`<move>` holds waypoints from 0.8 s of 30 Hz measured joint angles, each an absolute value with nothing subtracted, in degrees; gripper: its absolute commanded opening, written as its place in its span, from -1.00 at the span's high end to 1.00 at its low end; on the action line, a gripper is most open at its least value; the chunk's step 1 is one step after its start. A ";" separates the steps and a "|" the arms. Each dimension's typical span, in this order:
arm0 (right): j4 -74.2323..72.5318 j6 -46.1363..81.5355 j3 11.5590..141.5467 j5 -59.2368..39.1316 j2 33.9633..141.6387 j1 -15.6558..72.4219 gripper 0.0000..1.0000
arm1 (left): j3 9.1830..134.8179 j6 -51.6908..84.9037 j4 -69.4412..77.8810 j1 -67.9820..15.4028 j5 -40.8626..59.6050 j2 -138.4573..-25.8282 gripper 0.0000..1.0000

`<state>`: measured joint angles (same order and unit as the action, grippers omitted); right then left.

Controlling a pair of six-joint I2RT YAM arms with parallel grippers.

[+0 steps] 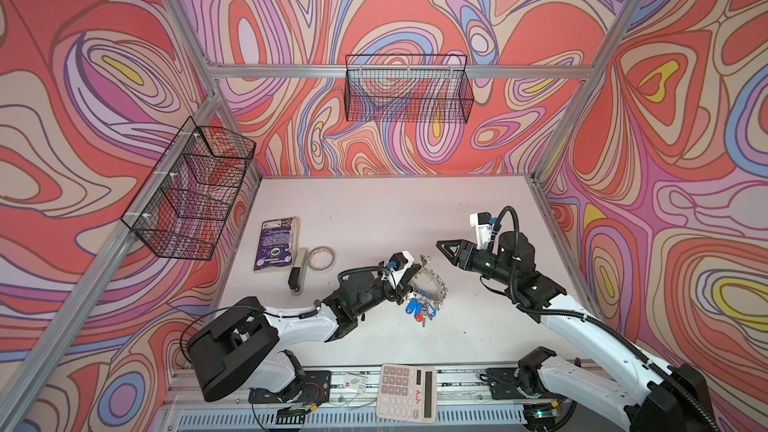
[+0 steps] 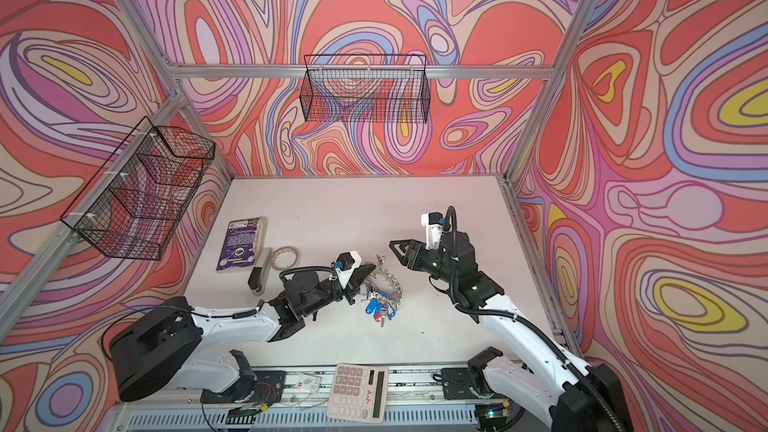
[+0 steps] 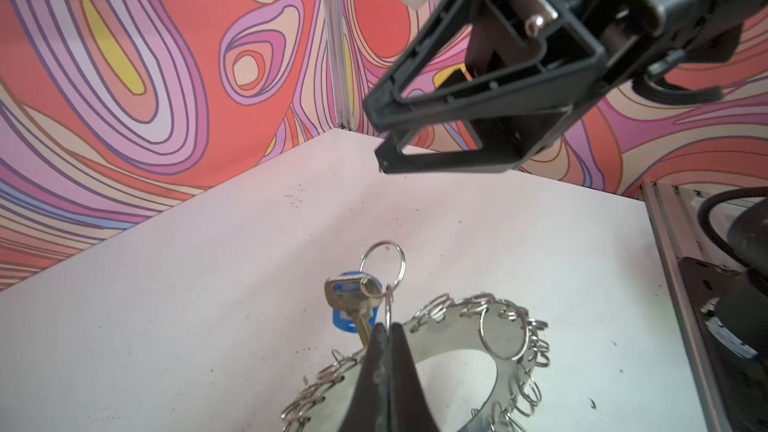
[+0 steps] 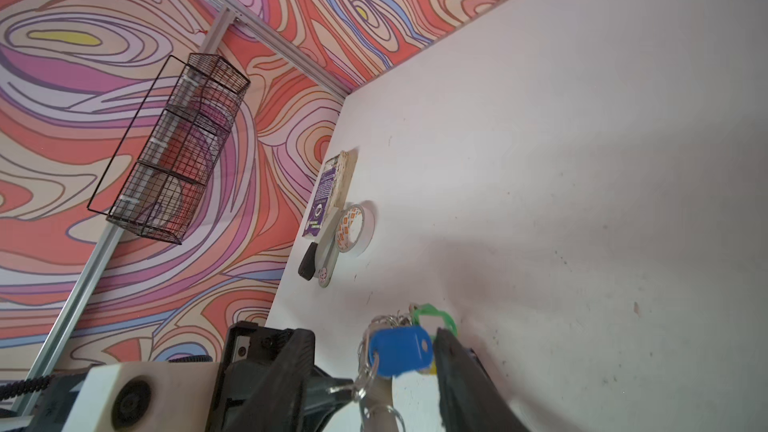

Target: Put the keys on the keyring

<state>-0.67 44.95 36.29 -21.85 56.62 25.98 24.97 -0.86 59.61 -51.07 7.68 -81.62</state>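
The left gripper [image 3: 388, 336] is fully closed, pinching a split ring [image 3: 387, 309] at the rim of the keyring [image 1: 438, 284]. That ring carries a larger ring with a blue-tagged key [image 3: 353, 299]. In both top views the keyring sits at the centre of the table [image 1: 374, 218], lower middle of the frame, with the other keys [image 1: 417, 309] bunched at its lower edge. The right gripper [image 1: 445, 252] is to the upper right of the keyring and clear of it. Its fingers are partly apart and hold nothing.
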 measured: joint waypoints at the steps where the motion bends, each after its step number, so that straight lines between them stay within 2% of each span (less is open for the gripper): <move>1: 0.56 45.69 36.47 -21.71 56.62 26.11 -0.02 | 24.97 -0.86 60.88 -51.09 7.44 -82.43 1.00; 8: 2.44 49.54 36.80 -22.02 57.58 26.46 0.11 | 25.02 -1.91 65.93 -52.14 7.35 -85.49 1.00; 16: -0.03 51.81 37.08 -23.53 61.54 28.05 0.47 | 25.08 -3.01 67.13 -52.84 6.79 -86.19 1.00; 24: -0.82 53.12 37.06 -23.31 60.93 28.49 0.86 | 25.19 -3.46 67.57 -53.21 5.61 -86.83 1.00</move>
<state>-0.82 53.12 37.06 -23.31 60.93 28.49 25.19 -3.46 67.57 -53.21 5.61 -86.83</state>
